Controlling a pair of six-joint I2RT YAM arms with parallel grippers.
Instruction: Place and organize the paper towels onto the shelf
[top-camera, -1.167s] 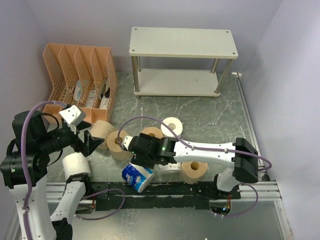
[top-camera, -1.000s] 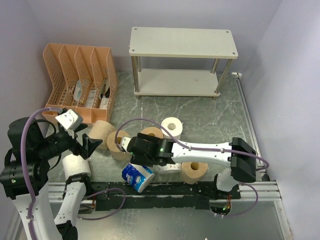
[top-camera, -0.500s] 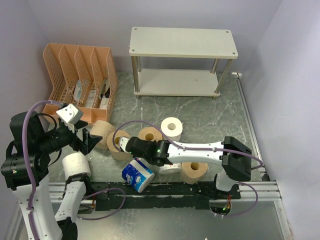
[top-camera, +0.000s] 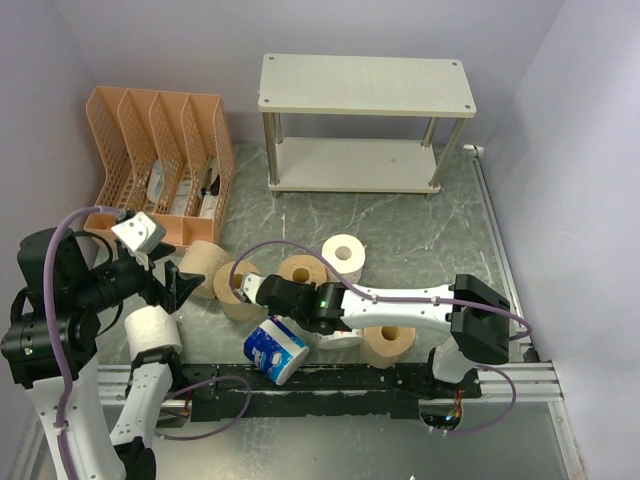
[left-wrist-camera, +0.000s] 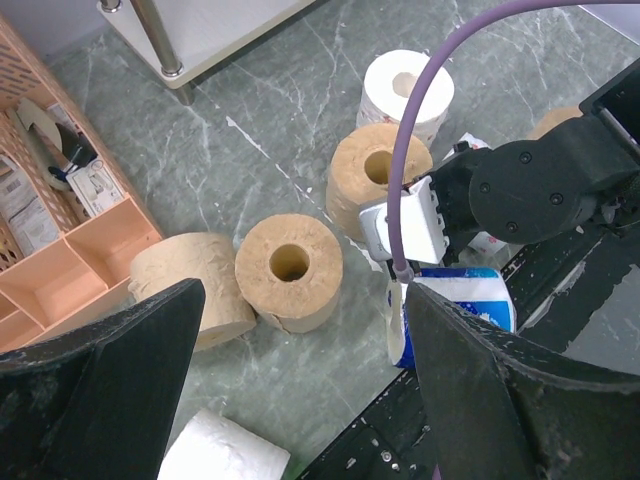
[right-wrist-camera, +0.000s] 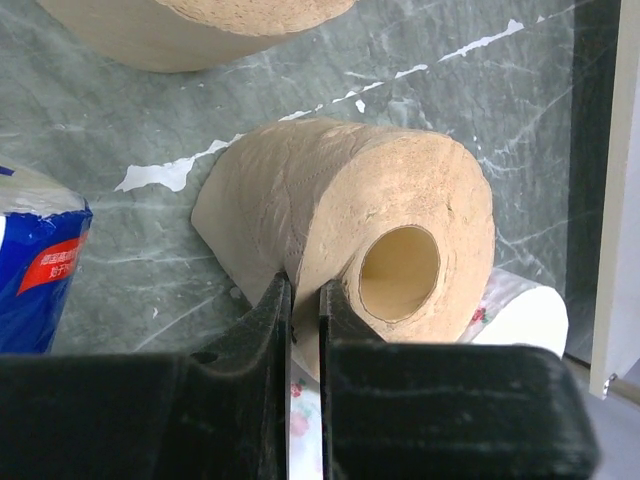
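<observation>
– Towels (top-camera: 343, 252), where?
– All off shelf (top-camera: 365, 85), which is far beyond both grippers. Tan roll (right-wrist-camera: 340, 230) stands on its end just ahead of R gripper (right-wrist-camera: 305, 300); jaws nearly closed, nothing seen between. L gripper (left-wrist-camera: 305, 300) spread wide, above the pile.
– Risk?
– Hollow cylinder, soft paper, slick marbled table (top-camera: 420, 230): closed tips prob nudge it away or dent it w/o gripping.
</observation>
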